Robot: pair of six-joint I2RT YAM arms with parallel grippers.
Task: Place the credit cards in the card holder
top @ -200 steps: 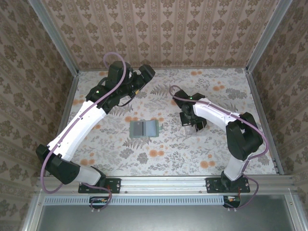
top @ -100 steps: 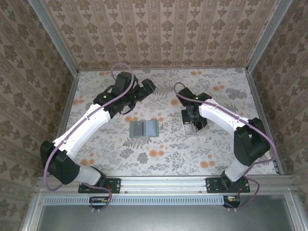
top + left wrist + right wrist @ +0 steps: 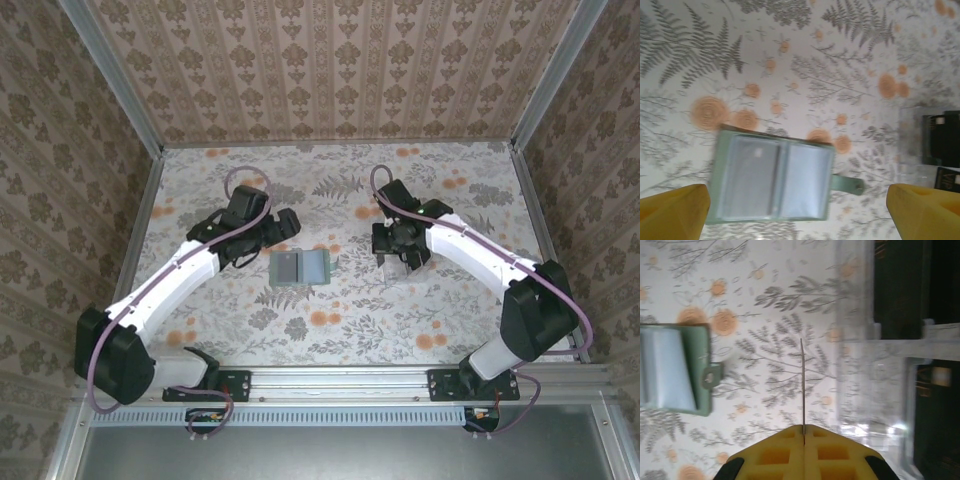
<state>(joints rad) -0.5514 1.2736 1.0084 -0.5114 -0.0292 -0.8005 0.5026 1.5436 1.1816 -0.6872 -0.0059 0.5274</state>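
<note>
Gripping: right pincer (image 3: 803, 431) clenched on one credit card (image 3: 802, 385), edge-on.
Left pincer (image 3: 284, 226): released, near card holder (image 3: 300, 267).
Card holder: open, frame centre.
Remaining: insertion; more cards (image 3: 897, 290) in clear rack (image 3: 860, 380).

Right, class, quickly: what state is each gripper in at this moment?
Left gripper: open, holding nothing.
Right gripper: closed on a credit card, seen edge-on.

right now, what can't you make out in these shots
Held card in the shut right gripper: right wrist view, edge-on, face unseen.
Rack: cut off by the right wrist view's edge, under the right arm from above; card count unclear.
Wallet: left wrist view, blurred; pocket contents unclear.
</note>
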